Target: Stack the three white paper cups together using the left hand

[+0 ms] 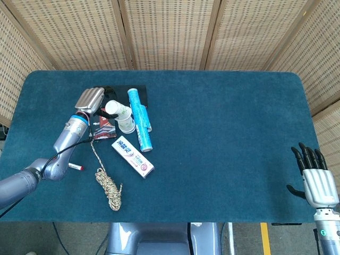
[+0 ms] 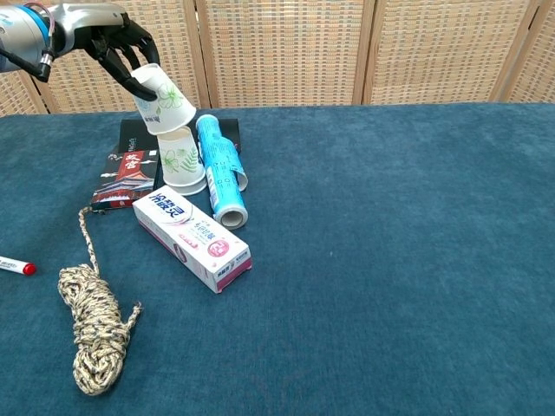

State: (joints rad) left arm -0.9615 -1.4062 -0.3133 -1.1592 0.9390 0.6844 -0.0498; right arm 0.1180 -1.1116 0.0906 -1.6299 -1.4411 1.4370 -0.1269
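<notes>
My left hand (image 2: pixel 111 39) (image 1: pixel 90 99) grips a white paper cup (image 2: pixel 165 98) (image 1: pixel 118 110) with a green leaf print. That cup is mouth-down, tilted, and hangs right over a second upturned white cup (image 2: pixel 182 160) (image 1: pixel 126 124). Its rim is at the standing cup's top; whether they touch I cannot tell. The standing cup shows a doubled rim at its base, and only these two cups show apart. My right hand (image 1: pixel 314 178) hangs open past the table's front right corner, fingers spread, holding nothing; the chest view does not show it.
A blue tube (image 2: pixel 218 170) lies right beside the standing cup. A black booklet (image 2: pixel 128 166) lies behind the cup. A white toothpaste box (image 2: pixel 192 238), a coiled rope (image 2: pixel 91 322) and a red-capped marker (image 2: pixel 12 266) lie nearer the front on the blue table (image 2: pixel 390 260).
</notes>
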